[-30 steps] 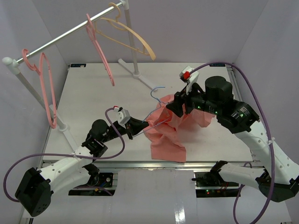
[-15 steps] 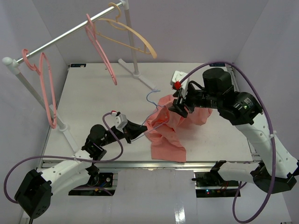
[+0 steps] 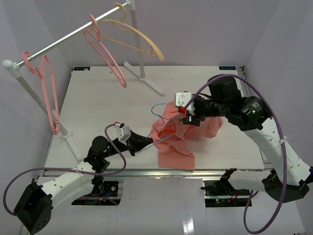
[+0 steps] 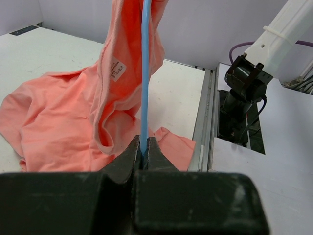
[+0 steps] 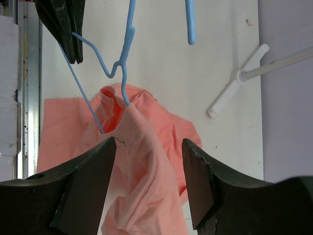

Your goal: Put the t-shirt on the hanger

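Note:
The salmon-pink t-shirt lies bunched on the table, and its collar end is lifted and draped over the thin light-blue wire hanger. My left gripper is shut on the hanger's wire and holds it up off the table; it sits at the shirt's left. The hook points toward the far side. My right gripper hovers over the raised cloth, jaws part open with the shirt running between the fingers and not pinched.
A clothes rail crosses the far left, carrying thick pink hangers and a pale orange hanger. The rail's post foot rests on the table behind the shirt. The table's metal front edge runs just beyond the shirt's hem.
The left gripper has drawn back toward the near left with the hanger. The right wrist has turned in place over the shirt, and the collar now sits higher on the wire.

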